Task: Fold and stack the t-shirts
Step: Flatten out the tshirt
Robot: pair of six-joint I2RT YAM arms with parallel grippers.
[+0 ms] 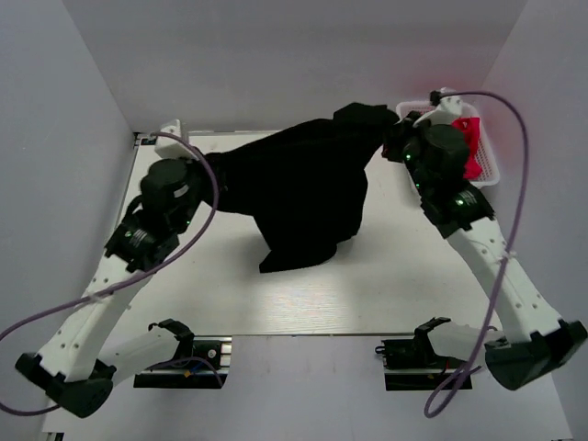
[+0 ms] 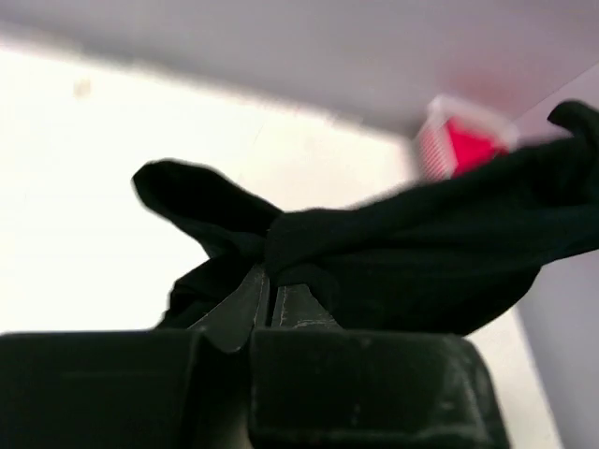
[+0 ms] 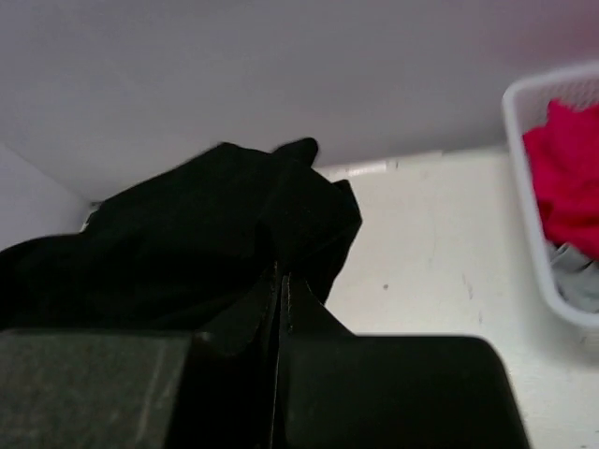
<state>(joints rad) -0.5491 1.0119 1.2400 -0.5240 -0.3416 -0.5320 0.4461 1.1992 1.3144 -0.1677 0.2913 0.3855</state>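
My left gripper [image 2: 269,285] pinched tight on black t-shirt [image 1: 303,188]. My right gripper [image 3: 281,279] pinched on it too.

T-shirt [image 1: 303,197] left of basket [image 1: 488,152]

One black t-shirt [image 1: 303,188], one white basket [image 1: 490,147] of pinkish-red t-shirts [image 1: 469,147] — their number cannot be told — one table [image 1: 413,285], two purple cables [image 1: 526,152] and two robot arms [image 1: 501,266].
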